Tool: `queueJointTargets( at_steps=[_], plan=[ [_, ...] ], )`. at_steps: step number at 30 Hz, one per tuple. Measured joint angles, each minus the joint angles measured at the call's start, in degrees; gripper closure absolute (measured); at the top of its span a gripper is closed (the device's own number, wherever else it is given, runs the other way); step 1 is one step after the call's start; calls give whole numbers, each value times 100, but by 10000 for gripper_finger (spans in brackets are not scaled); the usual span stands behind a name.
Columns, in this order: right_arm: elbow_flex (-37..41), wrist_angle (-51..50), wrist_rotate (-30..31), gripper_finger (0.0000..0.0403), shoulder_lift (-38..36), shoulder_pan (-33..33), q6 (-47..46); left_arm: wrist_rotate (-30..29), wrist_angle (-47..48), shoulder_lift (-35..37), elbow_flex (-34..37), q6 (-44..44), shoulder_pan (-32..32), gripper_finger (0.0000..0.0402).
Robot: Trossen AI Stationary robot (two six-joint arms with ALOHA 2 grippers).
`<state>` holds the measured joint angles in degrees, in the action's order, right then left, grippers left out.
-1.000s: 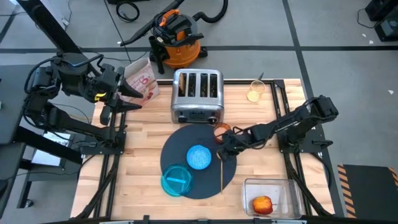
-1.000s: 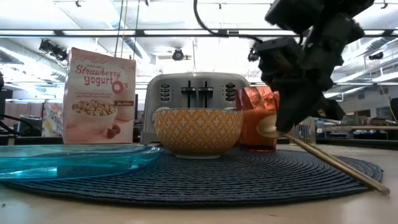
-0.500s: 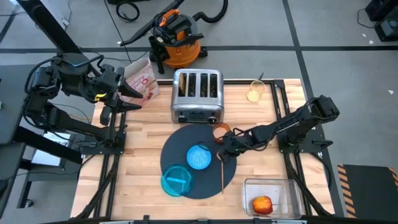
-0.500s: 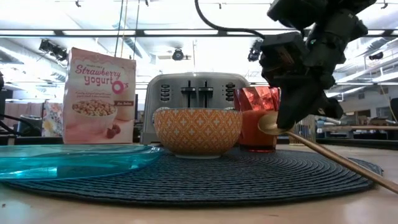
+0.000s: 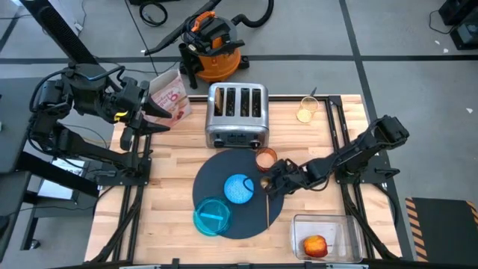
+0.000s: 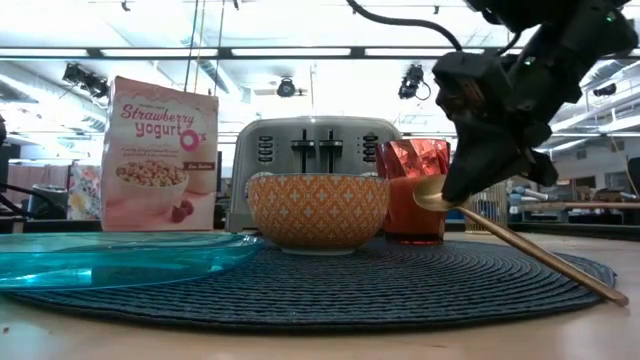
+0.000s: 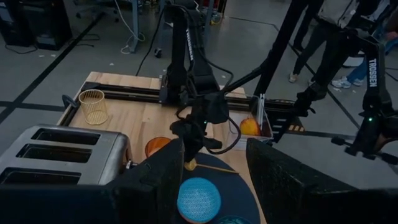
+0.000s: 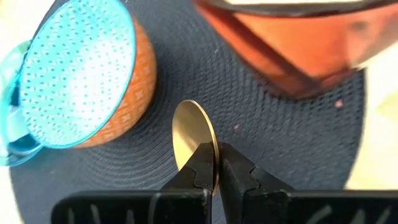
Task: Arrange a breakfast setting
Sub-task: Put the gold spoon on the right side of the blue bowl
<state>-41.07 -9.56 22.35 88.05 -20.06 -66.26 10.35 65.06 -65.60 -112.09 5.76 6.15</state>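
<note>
On the round dark mat [image 5: 224,173] stand a small bowl [image 5: 239,188], blue inside and orange outside, a clear blue plate [image 5: 211,217] and a copper cup [image 5: 266,158]. A gold spoon [image 5: 267,205] lies along the mat's right part. My right gripper [image 5: 269,181] is shut on its bowl end, between the cup and the small bowl [image 8: 87,81]. A red apple [image 5: 315,245] sits in a clear tub at the near right. My left gripper [image 5: 160,119] hangs open at the far left beside the cereal box, with nothing between its fingers [image 7: 155,180]. My right gripper pinches the rim of the spoon's bowl [image 8: 210,155] between its two fingertips. The fingers come slanting down from the table's right side. The bowl end [image 6: 435,195] is lifted off the mat, and the handle slopes down to its free end [image 6: 615,296], which rests low at the mat's near edge.
A steel four-slot toaster [image 5: 237,116] stands behind the mat, and a pink-and-white cereal box [image 5: 170,93] at the far left corner. A gold wire cup [image 5: 306,110] is at the far right. The clear tub [image 5: 351,224] takes the near right corner. Bare wood lies left of the mat.
My right gripper has turned, still shut on the spoon's bowl end. It no longer covers the copper cup. The spoon's bowl end stays lifted and its handle end stays low.
</note>
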Motion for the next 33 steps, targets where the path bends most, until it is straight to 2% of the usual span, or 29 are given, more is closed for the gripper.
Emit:
queueJointTargets(
  at_steps=[3, 20, 33],
  plan=[
    [87, 23, 264, 389, 0, -73, 45, 0, -2, 0, 0, 6, 0, 219],
    [755, 783, 705, 380, 22, -166, -405, 2, -2, 0, 0, 9, -2, 219],
    [737, 1160, 673, 346, 472, -162, -491, 0, -4, 0, 0, 7, 0, 219]
  ],
)
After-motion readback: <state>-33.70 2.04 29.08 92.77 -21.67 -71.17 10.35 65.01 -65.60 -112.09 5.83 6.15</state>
